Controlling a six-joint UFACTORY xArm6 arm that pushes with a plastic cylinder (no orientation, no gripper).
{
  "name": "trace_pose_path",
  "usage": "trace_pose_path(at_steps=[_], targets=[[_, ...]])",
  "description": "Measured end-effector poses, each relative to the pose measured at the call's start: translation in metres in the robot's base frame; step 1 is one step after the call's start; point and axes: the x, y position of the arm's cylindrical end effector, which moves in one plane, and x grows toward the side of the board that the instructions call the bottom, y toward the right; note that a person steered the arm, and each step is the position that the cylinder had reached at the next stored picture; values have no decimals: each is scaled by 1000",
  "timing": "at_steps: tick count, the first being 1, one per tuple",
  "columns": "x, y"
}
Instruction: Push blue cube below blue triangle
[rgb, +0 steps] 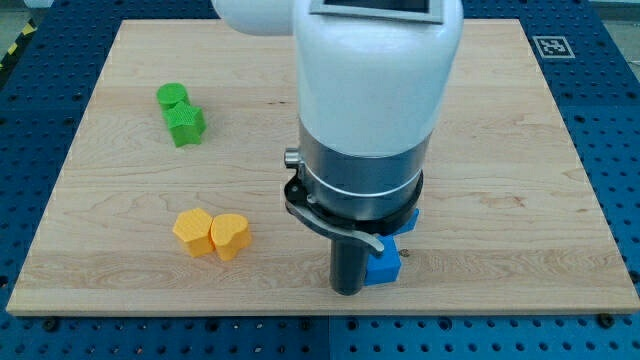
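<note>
My tip (347, 291) rests on the board near its bottom edge, touching the left side of the blue cube (384, 267). Only the cube's right part shows past the rod. The blue triangle (409, 221) lies just above the cube; the arm hides all but a small sliver of it. The red blocks seen earlier are hidden behind the arm.
A green cylinder (172, 96) and a green star block (186, 125) sit at the upper left. Two yellow blocks (211, 233) lie side by side at the lower left. The wooden board (520, 200) ends just below my tip.
</note>
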Motion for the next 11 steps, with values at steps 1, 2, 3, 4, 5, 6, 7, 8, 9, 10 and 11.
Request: trace_pose_path(at_steps=[1,2,3,4,5,6,7,8,9,10,11], targets=[[-1,5],[-2,6],[17,6],[15,24],[3,27],[3,27],[-1,27],[-1,27],[-1,27],[-5,27],[-15,27]])
